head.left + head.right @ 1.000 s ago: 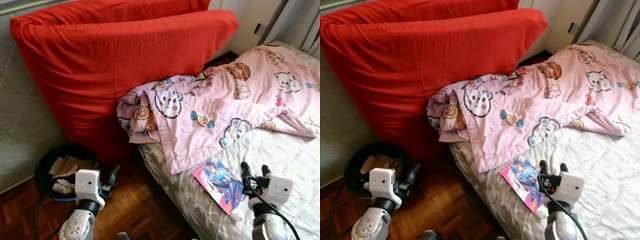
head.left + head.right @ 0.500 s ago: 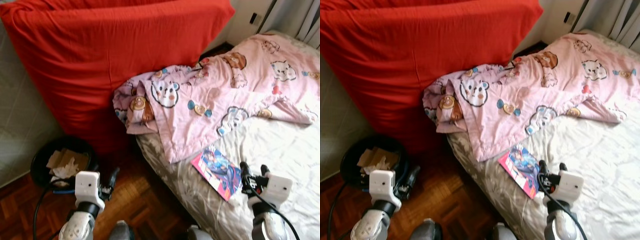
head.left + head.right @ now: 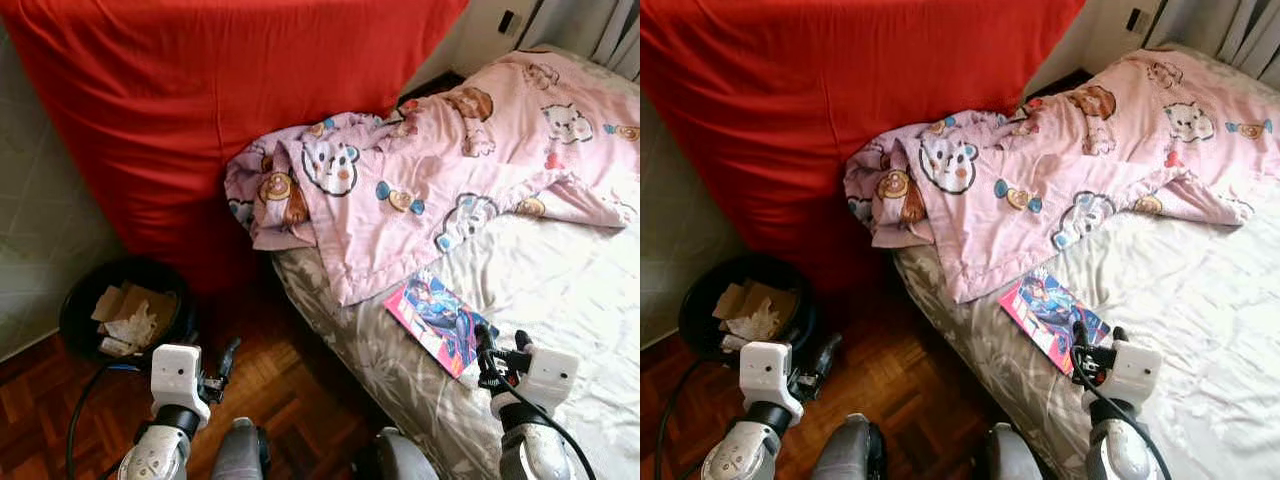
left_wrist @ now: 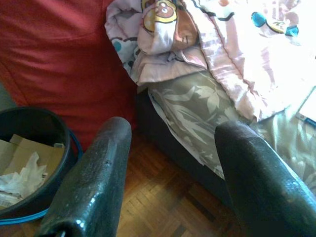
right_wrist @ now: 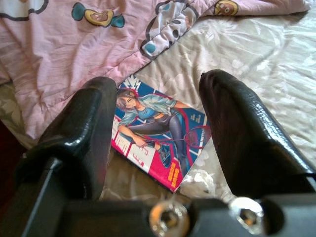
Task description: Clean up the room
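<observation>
Magazine (image 3: 440, 320), one, on bed (image 3: 560, 290); one bin (image 3: 125, 310) on floor.

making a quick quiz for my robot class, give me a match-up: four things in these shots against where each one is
Things:
1. magazine
2. pink blanket
3. black bin
4. red cushion

Places:
A. on the wooden floor, holding paper scraps
B. leaning upright behind the bed's end
C. flat on the sheet, just ahead of the right gripper
D. spread crumpled across the bed

Pairs: 1-C, 2-D, 3-A, 4-B
</observation>
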### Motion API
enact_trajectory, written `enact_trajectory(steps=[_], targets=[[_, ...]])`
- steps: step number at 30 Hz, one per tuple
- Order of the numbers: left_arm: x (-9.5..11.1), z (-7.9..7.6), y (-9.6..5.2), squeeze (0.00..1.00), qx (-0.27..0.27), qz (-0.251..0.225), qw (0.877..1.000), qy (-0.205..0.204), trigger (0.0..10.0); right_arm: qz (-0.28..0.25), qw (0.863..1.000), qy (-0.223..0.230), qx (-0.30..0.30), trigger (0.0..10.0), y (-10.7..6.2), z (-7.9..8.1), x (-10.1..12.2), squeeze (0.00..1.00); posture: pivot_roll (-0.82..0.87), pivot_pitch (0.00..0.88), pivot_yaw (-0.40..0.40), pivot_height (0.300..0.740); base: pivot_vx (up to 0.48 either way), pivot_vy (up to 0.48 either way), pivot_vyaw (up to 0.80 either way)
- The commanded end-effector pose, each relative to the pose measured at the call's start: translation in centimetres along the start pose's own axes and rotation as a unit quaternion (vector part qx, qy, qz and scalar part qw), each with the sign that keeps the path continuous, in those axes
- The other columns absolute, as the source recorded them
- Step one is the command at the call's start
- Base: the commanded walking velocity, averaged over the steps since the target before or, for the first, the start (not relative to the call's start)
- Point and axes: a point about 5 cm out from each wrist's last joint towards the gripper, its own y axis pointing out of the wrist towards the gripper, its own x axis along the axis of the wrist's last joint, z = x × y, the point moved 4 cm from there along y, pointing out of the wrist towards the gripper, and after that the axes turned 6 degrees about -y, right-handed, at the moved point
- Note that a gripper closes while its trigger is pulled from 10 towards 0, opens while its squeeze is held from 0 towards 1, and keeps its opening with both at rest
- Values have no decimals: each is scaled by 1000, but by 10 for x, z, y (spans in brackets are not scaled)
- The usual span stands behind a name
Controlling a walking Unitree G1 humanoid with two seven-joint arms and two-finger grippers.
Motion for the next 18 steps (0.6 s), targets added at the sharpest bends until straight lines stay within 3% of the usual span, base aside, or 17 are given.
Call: enact_trajectory(steps=[1,18], targets=[[-5,-3,-4,0,-5,15,1000,-5,10000,5,1000,4,-6,10000,-4,-2,-5,0,62,260,-38,637,0,0,0],[-8,-4,-6,0,-8,26,1000,-7,10000,7,1000,8,4,10000,-3,2,-7,0,63,259,-34,637,0,0,0]])
